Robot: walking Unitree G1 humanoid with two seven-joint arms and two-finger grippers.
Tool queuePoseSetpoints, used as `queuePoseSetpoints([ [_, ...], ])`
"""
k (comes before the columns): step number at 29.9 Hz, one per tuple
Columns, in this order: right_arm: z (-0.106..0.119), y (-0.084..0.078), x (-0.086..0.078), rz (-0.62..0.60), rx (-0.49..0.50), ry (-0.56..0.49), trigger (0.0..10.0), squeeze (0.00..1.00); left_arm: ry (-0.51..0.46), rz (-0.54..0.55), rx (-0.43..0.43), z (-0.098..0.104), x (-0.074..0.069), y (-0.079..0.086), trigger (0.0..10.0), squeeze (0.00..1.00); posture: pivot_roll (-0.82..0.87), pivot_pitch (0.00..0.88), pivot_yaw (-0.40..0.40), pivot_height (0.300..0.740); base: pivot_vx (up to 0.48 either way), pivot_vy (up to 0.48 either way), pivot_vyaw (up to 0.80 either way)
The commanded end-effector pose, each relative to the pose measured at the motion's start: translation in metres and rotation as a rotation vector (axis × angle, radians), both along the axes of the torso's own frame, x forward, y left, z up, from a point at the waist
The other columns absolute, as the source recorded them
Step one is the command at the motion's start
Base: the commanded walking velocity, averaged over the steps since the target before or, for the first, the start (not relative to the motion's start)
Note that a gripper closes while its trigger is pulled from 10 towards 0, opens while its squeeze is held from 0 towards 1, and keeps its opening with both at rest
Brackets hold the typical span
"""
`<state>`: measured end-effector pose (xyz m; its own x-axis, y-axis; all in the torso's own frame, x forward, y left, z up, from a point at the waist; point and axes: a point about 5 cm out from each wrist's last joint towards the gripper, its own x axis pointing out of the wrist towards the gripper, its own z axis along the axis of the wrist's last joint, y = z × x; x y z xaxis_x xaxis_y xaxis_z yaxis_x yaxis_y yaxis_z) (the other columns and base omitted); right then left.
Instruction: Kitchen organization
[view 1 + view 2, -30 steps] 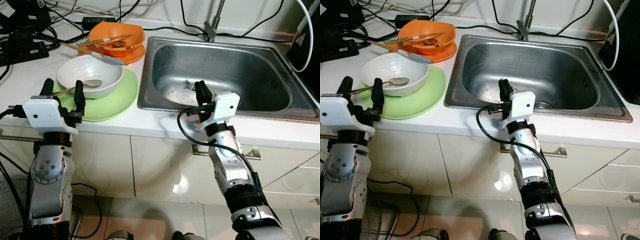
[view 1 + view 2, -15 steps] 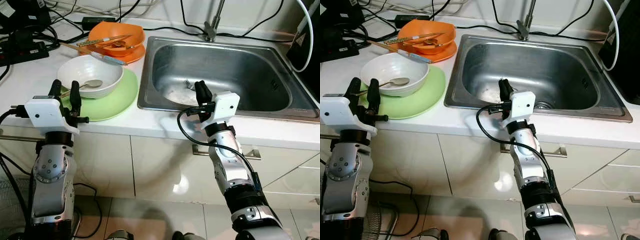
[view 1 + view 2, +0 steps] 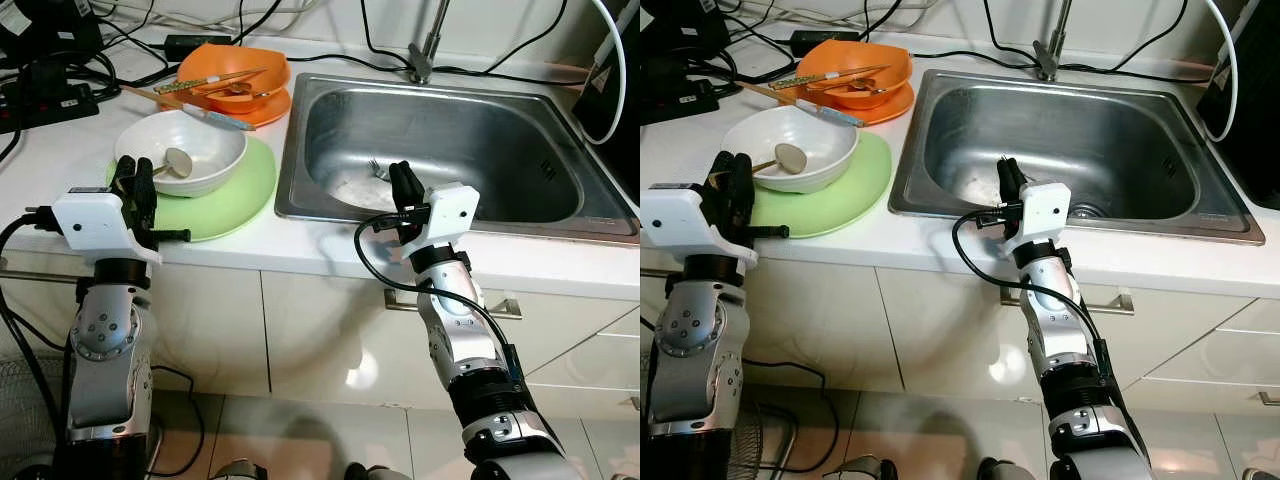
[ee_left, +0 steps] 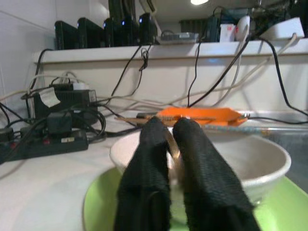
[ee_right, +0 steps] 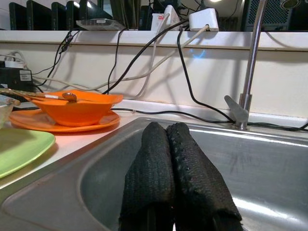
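A white bowl (image 3: 200,145) stands on a green plate (image 3: 235,195) on the counter, left of the sink (image 3: 560,215). A metal spoon (image 3: 177,160) lies in the bowl, its handle sticking out over the near rim. My left gripper (image 3: 134,170) is at that rim, shut on the spoon handle (image 4: 171,144), which shows between the two black fingers. My right gripper (image 3: 401,175) is shut with nothing in it, hovering over the sink's front edge. A fork (image 3: 378,168) lies on the sink floor just beyond it.
An orange bowl (image 3: 240,68) on an orange plate (image 3: 270,108) holds chopsticks and a small spoon behind the white bowl. A knife (image 3: 215,118) lies between them. Power strips and cables (image 3: 50,95) crowd the back left. The faucet (image 3: 425,50) stands behind the sink.
My left gripper moved in to the bowl's rim and shut on the spoon handle; the spoon's head has swung and tipped up inside the bowl. The right arm has not moved.
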<state>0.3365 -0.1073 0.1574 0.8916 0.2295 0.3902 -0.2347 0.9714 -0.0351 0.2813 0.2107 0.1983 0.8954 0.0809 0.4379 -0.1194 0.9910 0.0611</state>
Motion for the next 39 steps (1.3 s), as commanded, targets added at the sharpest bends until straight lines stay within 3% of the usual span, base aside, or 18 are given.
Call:
queuePoseSetpoints([
  [1, -0.001, -0.002, 0.000, -0.008, 0.002, 0.005, 10.0, 0.00, -0.030, -0.019, 0.005, 0.007, 0.001, -0.005, 0.0, 0.00, 0.10, 0.058, -0.038, 0.740, 0.000, 0.000, 0.00],
  [11, -0.001, -0.002, 0.001, -0.010, 0.004, 0.007, 10.0, 0.00, -0.109, -0.022, 0.033, 0.027, 0.001, -0.010, 0.0, 0.00, 0.10, 0.061, -0.036, 0.740, 0.000, 0.000, 0.00],
  [14, -0.001, -0.002, 0.001, -0.014, 0.005, 0.007, 10.0, 0.00, -0.145, -0.019, 0.067, 0.035, 0.000, -0.012, 0.0, 0.00, 0.10, 0.063, -0.038, 0.740, 0.000, 0.000, 0.00],
  [16, -0.001, -0.003, 0.001, -0.016, 0.005, 0.006, 10.0, 0.00, -0.187, -0.026, 0.136, 0.045, -0.001, -0.018, 0.0, 0.00, 0.10, 0.063, -0.039, 0.740, 0.000, 0.000, 0.00],
  [18, 0.000, -0.003, 0.001, -0.018, 0.005, 0.005, 10.0, 0.00, -0.223, -0.041, 0.165, 0.054, -0.003, -0.023, 10.0, 0.00, 0.11, 0.063, -0.039, 0.740, 0.000, 0.000, 0.00],
  [24, 0.001, -0.003, 0.003, -0.022, 0.000, 0.003, 10.0, 0.00, -0.301, -0.137, 0.193, 0.076, -0.002, -0.048, 10.0, 0.00, 0.11, 0.062, -0.037, 0.740, 0.000, 0.000, 0.00],
  [29, 0.004, -0.004, 0.004, -0.026, -0.008, -0.010, 10.0, 0.00, -0.259, -0.378, 0.200, 0.074, 0.007, -0.091, 10.0, 0.00, 0.10, 0.056, -0.030, 0.740, 0.000, 0.000, 0.00],
  [30, 0.004, -0.004, 0.004, -0.026, -0.008, -0.010, 10.0, 0.00, -0.259, -0.378, 0.200, 0.074, 0.007, -0.091, 10.0, 0.00, 0.10, 0.056, -0.030, 0.740, 0.000, 0.000, 0.00],
  [31, 0.006, -0.005, 0.005, -0.031, -0.011, -0.013, 10.0, 0.00, -0.244, -0.441, 0.184, 0.071, 0.009, -0.101, 10.0, 0.00, 0.09, 0.053, -0.028, 0.740, 0.000, 0.000, 0.00],
  [32, 0.006, -0.006, 0.006, -0.035, -0.019, -0.014, 10.0, 0.79, -0.237, -0.477, 0.177, 0.070, 0.011, -0.107, 10.0, 0.00, 0.09, 0.052, -0.026, 0.740, 0.000, 0.000, 0.00],
  [33, 0.006, -0.006, 0.006, -0.035, -0.019, -0.014, 10.0, 0.79, -0.237, -0.477, 0.177, 0.070, 0.011, -0.107, 10.0, 0.00, 0.09, 0.052, -0.026, 0.740, 0.000, 0.000, 0.00],
  [34, 0.006, -0.007, 0.006, -0.037, -0.022, -0.014, 10.0, 1.00, -0.230, -0.504, 0.174, 0.070, 0.012, -0.112, 10.0, 0.00, 0.09, 0.052, -0.026, 0.740, 0.000, 0.000, 0.00],
  [39, 0.009, -0.008, 0.007, -0.033, -0.078, -0.033, 10.0, 1.00, -0.166, -0.639, 0.134, 0.061, 0.019, -0.134, 10.0, 0.00, 0.07, 0.046, -0.017, 0.740, 0.000, 0.000, 0.00],
])
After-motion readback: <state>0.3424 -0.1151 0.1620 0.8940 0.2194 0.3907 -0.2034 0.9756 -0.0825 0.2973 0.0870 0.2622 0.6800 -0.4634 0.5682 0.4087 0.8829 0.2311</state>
